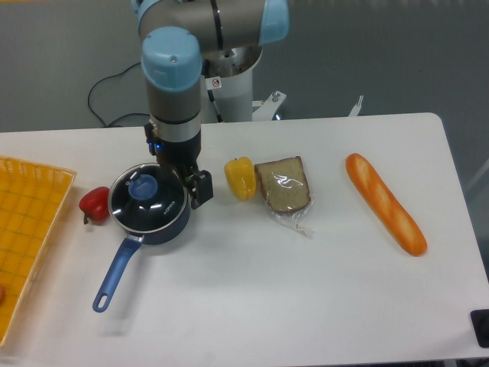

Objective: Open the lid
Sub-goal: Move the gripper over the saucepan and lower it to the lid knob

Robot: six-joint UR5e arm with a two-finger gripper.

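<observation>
On the dark blue saucepan point(150, 205) the lid point(147, 198) sits closed, nothing done yet. My pincer point(186, 186) hangs just right of the saucepan, holding nothing; it is wide open. Reaching the knob point(142, 186) and lifting remain.

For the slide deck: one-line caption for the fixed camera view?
End effector beside the lidded saucepan, glass lid on, yellow pepper nearby.

Lid point(147, 199) on saucepan point(153, 225), hand point(191, 186) just right, pepper point(240, 177) and bread point(284, 186) beyond.
</observation>
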